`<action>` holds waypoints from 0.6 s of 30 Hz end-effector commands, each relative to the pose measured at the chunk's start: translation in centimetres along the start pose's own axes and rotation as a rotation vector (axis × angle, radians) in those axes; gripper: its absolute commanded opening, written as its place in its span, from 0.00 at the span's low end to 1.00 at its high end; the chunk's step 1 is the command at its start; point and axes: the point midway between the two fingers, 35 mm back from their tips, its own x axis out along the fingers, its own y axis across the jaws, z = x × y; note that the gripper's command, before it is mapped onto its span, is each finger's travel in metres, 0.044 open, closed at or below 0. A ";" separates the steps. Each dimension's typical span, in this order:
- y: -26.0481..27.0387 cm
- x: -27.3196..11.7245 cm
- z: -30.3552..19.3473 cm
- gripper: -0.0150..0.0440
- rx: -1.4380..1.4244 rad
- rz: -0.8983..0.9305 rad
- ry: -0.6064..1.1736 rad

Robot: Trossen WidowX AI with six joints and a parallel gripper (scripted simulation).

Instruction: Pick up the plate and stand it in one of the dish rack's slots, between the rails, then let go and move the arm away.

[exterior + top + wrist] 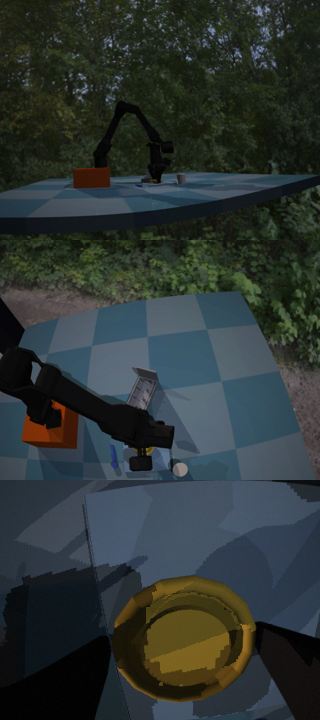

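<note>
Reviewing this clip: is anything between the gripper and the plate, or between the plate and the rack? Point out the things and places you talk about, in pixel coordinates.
Nothing visible separates the open gripper [158, 181] [182, 638] from the yellow plate [150, 451] [156, 180] [187, 584]; its fingers flank the rim. In the top view, the arm [126, 420] [148, 124] hides part of the stretch toward the dish rack [147, 373], so I cannot fully clear that.

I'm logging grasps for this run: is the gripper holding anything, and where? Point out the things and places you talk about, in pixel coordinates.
Nothing is held; the open gripper [158, 182] [182, 638] straddles the yellow plate [153, 180] [187, 635].

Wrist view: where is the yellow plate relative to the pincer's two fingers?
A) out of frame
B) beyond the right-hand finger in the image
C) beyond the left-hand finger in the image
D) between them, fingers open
D: the yellow plate shows between the two spread finger tips.
</note>
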 end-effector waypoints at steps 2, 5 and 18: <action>0.0 0.1 -0.1 0.92 -0.005 -0.003 0.002; 0.0 0.1 -0.1 0.89 -0.005 -0.003 0.002; -0.2 -1.4 0.4 0.57 -0.005 -0.003 0.001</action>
